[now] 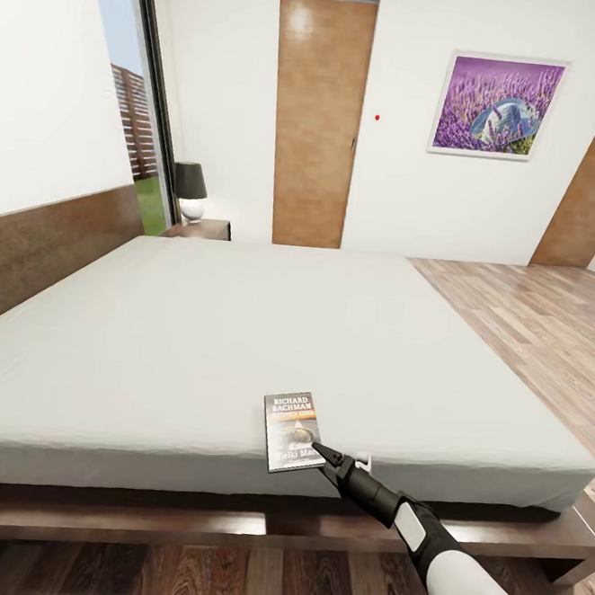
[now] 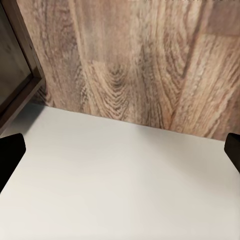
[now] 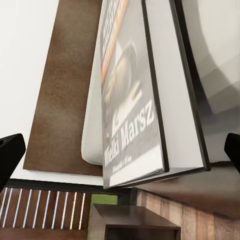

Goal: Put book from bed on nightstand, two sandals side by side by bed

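Note:
The book (image 1: 292, 430) lies flat on the off-white mattress of the bed (image 1: 241, 329), close to its front edge, dark cover up with white lettering. My right gripper (image 1: 330, 456) reaches up from the lower right to the book's near right corner. In the right wrist view the book (image 3: 132, 110) fills the space between the widely spread fingertips (image 3: 10, 155), so this gripper is open. My left gripper (image 2: 120, 150) is open over a white surface, with nothing between its fingers. A nightstand (image 1: 204, 228) stands at the bed's far left corner. The sandals are out of view.
A black-shaded lamp (image 1: 190, 189) stands on the nightstand beside the tall window (image 1: 126, 93). The dark headboard (image 1: 49, 249) runs along the left. A brown door (image 1: 318, 119) and a lavender picture (image 1: 497, 106) are on the far wall. Wood-plank floor (image 1: 539, 319) lies right of the bed.

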You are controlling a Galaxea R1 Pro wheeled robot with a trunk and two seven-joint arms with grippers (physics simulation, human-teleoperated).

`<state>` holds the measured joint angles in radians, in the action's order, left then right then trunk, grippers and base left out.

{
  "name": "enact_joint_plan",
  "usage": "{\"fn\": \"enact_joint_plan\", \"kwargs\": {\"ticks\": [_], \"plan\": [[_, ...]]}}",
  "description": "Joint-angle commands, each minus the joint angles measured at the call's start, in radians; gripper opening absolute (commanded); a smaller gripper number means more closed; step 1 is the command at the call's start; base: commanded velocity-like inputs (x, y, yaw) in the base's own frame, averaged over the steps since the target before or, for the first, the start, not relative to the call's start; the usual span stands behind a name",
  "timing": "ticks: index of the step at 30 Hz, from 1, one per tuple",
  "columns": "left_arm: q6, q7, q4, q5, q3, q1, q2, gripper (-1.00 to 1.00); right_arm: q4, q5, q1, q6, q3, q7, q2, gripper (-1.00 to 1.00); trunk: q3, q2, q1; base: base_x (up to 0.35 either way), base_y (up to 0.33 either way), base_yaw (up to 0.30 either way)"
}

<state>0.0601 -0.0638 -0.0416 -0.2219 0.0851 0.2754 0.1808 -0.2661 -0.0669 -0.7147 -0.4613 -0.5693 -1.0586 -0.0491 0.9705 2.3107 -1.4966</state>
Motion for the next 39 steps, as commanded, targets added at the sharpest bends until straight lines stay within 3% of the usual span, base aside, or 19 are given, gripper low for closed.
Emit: {"fn": "enact_joint_plan", "kwargs": {"ticks": [1,10,13,39], "plan": [[0.007,-0.004,-0.004,-0.01,0.009,0.001,0.0,1.0,-0.001,-0.007,0.0,-0.01,0.0,0.0,-0.001,1.0,0.001,0.0,0.0,0.0,0.0,0.0],[0.006,-0.004,-0.004,-0.01,0.009,0.002,0.0,1.0,-0.001,-0.007,-0.001,-0.01,0.0,0.0,-0.001,1.0,0.001,0.0,0.0,0.0,0.0,0.0],[0.006,-0.004,-0.004,-0.01,0.01,0.001,0.0,1.0,-0.001,-0.007,-0.001,-0.01,0.0,0.0,-0.001,1.0,0.01,0.021,-0.011,0.0,0.0,0.0],[0.006,-0.004,-0.004,-0.01,0.01,0.002,0.0,1.0,-0.001,-0.007,-0.002,-0.01,0.0,0.0,-0.002,1.0,0.01,0.021,-0.011,0.0,0.0,0.0]]}}
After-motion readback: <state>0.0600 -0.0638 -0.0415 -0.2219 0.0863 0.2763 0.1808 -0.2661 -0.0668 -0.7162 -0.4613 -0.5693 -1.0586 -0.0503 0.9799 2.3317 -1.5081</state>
